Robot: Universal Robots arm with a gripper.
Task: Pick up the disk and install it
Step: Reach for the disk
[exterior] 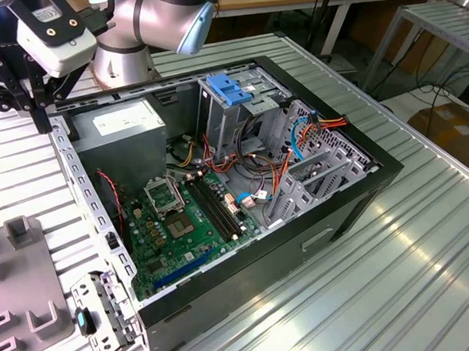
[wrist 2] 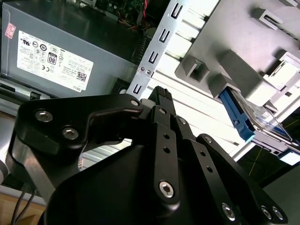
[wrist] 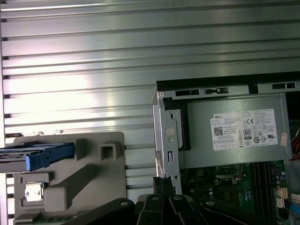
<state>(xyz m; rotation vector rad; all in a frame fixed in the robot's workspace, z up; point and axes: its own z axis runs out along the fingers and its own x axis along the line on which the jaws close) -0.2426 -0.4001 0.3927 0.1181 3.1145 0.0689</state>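
Stiffness and fair weight seem likely in the flat silver-metal disk [wrist: 33,156] with blue plastic rails, on edge in a grey moulded holder [wrist: 86,183]; rails look the safest hold; black gripper [wrist: 163,183] pinched closed, empty.

the exterior view stands off the arm [exterior: 153,21], high and to one side, looking down at a slant across the ribbed tabletop [exterior: 401,292] from far enough to take in the whole open computer case [exterior: 303,247]. the first wrist view faces almost straight down on the tabletop from well above, with the end effector [wrist: 163,183] edging into frame. the second wrist view sits close behind the end effector [wrist 2: 159,96], looking along its black links at a tilt. all three views share the power supply box [exterior: 124,122] and the grey fixture [exterior: 19,296]; both wrist views also share the disk [wrist: 23,153] in that fixture.
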